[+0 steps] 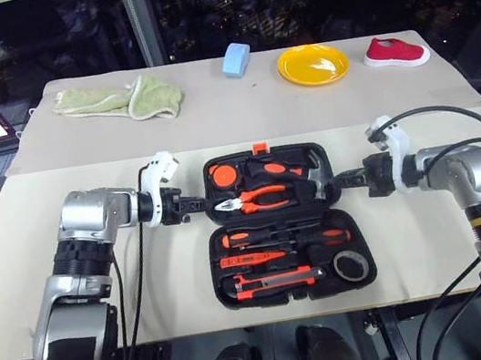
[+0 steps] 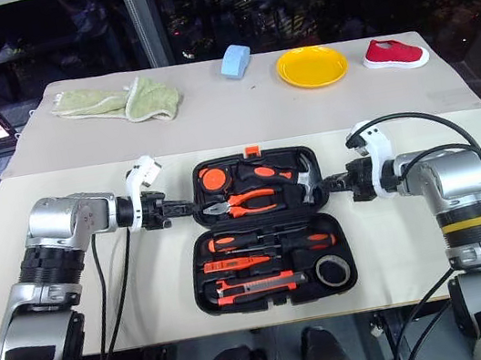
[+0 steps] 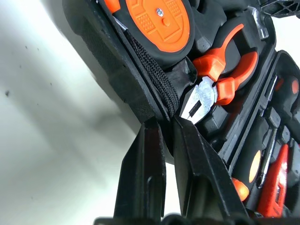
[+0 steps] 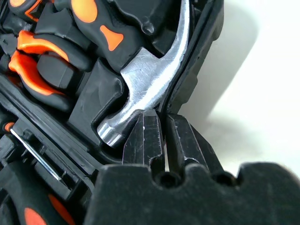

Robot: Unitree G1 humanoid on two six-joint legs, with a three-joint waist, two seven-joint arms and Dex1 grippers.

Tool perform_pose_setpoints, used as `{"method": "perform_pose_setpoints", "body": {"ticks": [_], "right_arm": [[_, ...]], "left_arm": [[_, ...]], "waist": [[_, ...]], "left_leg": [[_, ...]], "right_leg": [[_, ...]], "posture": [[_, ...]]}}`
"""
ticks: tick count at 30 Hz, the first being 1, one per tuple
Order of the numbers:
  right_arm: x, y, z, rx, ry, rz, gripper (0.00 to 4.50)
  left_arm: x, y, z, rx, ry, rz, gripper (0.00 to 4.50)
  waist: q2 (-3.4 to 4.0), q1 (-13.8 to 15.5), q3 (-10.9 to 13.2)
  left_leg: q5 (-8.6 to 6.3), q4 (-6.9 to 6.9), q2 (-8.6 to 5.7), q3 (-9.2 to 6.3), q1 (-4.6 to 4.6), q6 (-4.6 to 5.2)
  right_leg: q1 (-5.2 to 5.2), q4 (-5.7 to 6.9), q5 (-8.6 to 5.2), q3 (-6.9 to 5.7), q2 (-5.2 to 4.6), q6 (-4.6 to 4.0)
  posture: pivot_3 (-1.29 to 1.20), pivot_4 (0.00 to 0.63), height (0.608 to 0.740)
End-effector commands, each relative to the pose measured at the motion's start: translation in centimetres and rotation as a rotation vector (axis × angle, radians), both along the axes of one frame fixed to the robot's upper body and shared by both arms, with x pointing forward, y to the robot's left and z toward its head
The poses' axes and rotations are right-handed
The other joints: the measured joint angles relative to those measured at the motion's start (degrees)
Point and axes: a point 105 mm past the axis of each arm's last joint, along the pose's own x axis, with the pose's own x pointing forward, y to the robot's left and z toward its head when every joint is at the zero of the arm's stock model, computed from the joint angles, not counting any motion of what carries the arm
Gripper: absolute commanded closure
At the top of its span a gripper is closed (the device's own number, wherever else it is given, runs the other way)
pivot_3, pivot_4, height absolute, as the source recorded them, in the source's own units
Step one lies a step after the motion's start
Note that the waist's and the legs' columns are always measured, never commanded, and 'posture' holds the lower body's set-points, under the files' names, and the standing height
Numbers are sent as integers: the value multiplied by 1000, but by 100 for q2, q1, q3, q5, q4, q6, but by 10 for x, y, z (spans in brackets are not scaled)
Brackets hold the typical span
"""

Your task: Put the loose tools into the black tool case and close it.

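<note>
1. With every loose tool already bedded in its recess, the black tool case (image 1: 277, 229) lies open on the table (image 1: 392, 90), the screwdrivers (image 1: 288, 241), utility knife (image 1: 275, 278) and tape roll (image 1: 352, 264) filling the near half.
2. Both arms come in from opposite ends because the far half, the lid, needs an even lift to fold shut.
3. The left gripper (image 1: 197, 206) is pinched on the lid's left edge, right beside the pliers (image 3: 211, 89).
4. The right gripper (image 1: 338, 184) is clamped on the lid's right rim, hard against the hammer (image 4: 145, 89).
5. So the case sits squarely between the two claws, its orange latch (image 1: 260, 148) at the far edge.
</note>
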Motion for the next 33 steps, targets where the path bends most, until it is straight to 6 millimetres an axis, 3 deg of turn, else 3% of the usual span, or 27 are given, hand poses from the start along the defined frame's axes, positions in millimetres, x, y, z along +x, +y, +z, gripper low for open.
{"method": "perform_pose_setpoints", "body": {"ticks": [1,6,12,18,25,33], "right_arm": [[-1,24,52,15,-318,78,4500],[-3,25,49,-61,-488,23,4500],[-14,30,27,-152,-605,4,4500],[-30,33,17,-278,-780,10,4500],[-45,31,11,-439,-934,33,4500],[-71,24,-9,-583,-1044,72,4500]], "left_arm": [[-5,-37,49,-113,-275,-126,4464],[-12,-47,51,-103,-461,-134,4464],[-9,-43,28,18,-647,-51,4464],[-12,-35,16,95,-822,33,4464],[-21,-27,7,160,-975,82,4464],[-24,-2,-10,248,-1020,153,4464]], "waist": [[0,4,0],[0,-9,0],[0,-8,0],[0,-12,0],[0,-6,0],[1,-15,-1]], "left_leg": [[3,0,0,0,-12,-4],[21,-21,-1,1,-13,28],[27,-31,-1,9,-12,27],[7,-32,0,12,55,-16],[12,-28,0,26,79,-23],[10,-32,1,32,89,-19]], "right_leg": [[-12,3,2,-2,1,-3],[-23,14,2,-6,9,-3],[-26,0,2,-9,18,-3],[47,-36,0,-7,19,-2],[52,0,1,12,15,-5],[52,6,1,13,16,-6]], "posture": [[0,150,732],[0,150,732],[0,150,732],[0,150,732],[0,150,732],[0,150,732]]}}
